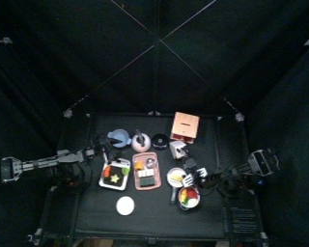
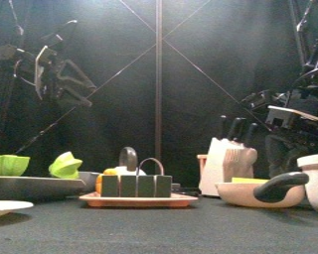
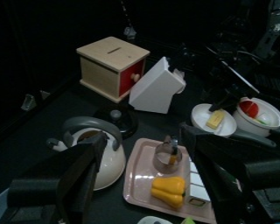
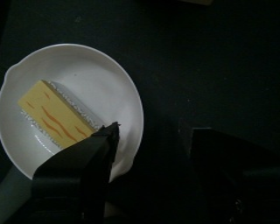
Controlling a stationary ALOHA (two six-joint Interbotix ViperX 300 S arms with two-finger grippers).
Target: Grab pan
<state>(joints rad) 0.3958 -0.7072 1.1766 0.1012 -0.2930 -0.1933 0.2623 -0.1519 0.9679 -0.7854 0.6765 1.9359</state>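
- Right tool (image 4: 154, 157) is down with its jaws spread wide and nothing between them, at the white pan (image 4: 73, 109) that holds a yellow slab of butter (image 4: 55, 109).
- Pan's dark handle (image 2: 281, 186) sits ungripped, so the grab is not yet made; finishing the close remains.
- Left tool (image 3: 143, 175) rests open and empty to the left of the pink tray (image 3: 149, 171), well apart from the pan.

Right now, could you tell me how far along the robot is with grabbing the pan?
Done: the right pincer is open and down at the white pan, which holds a yellow slice; one jaw overlaps the rim. In hand: nothing yet; neither pincer grips anything. Left: finishing the close on the pan's rim or its dark handle, and lifting. The left pincer rests open, raised to the left of the pink tray.
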